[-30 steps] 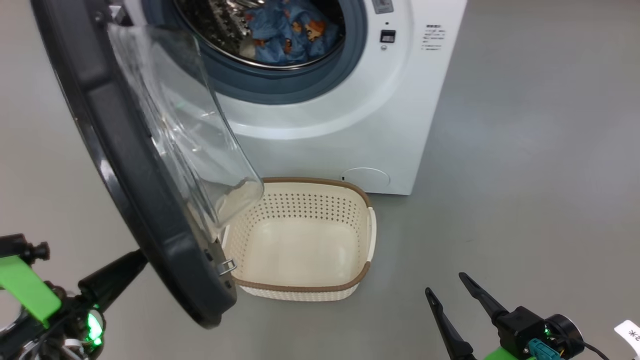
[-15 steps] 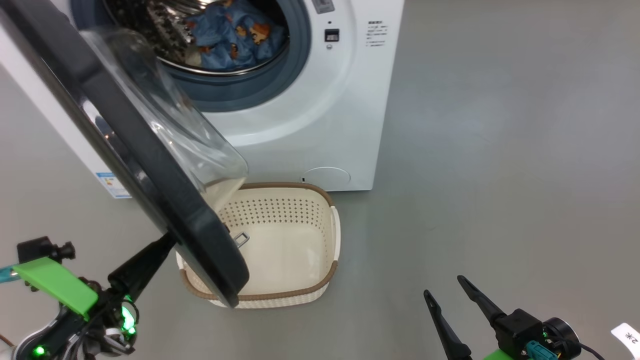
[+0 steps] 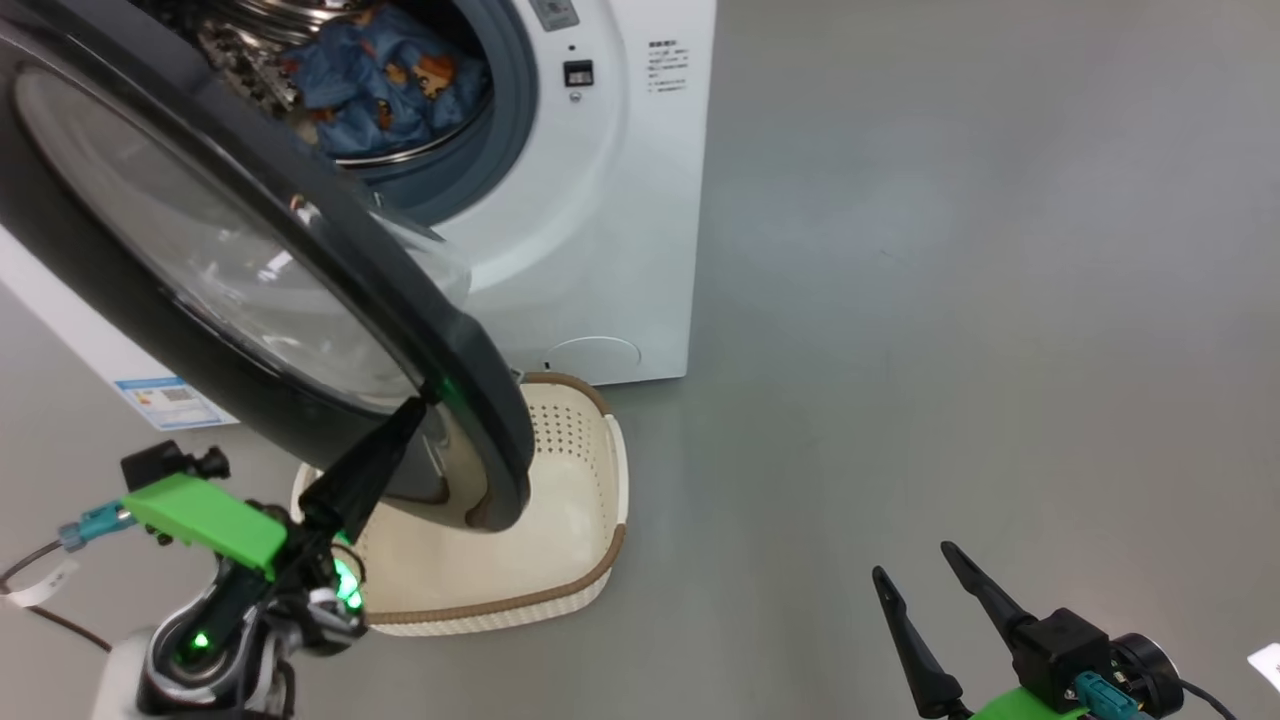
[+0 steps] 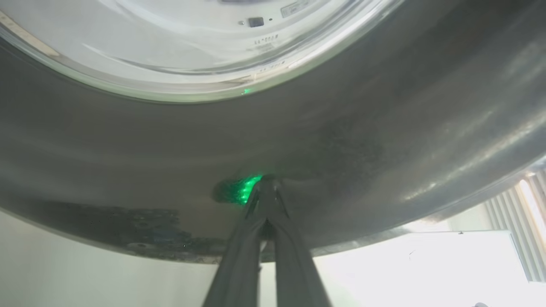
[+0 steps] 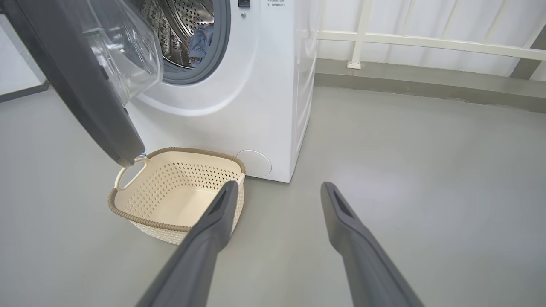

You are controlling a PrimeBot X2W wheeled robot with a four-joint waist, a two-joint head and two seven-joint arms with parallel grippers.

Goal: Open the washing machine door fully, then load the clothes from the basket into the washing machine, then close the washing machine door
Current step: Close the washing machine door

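The washing machine [image 3: 620, 250] stands at the upper left with its drum open and the light blue printed clothes [image 3: 390, 80] inside. The washing machine door [image 3: 480, 400] hangs partly swung, its outer black rim and glass facing me. My left gripper [image 3: 415, 408] is shut, and its tips press against the door's black rim [image 4: 341, 128], as the left wrist view shows at the fingertips [image 4: 266, 181]. The cream basket [image 3: 575, 440] sits empty on the floor under the door's lower edge. My right gripper [image 3: 925, 590] is open at the lower right, holding nothing, and points over the bare floor to the right of the basket [image 5: 140, 219].
Grey floor [image 3: 950, 300] stretches to the right of the machine. A white railing and wall [image 5: 426, 42] run behind it. A blue label sticker [image 3: 165, 395] sits low on the machine's left side. A cable [image 3: 40, 590] trails by my left arm.
The head camera has shifted. The door has swung toward the machine, with my shut left gripper following against its rim; its outer face now shows and covers more of the basket. The right gripper has moved a little, still open and empty.
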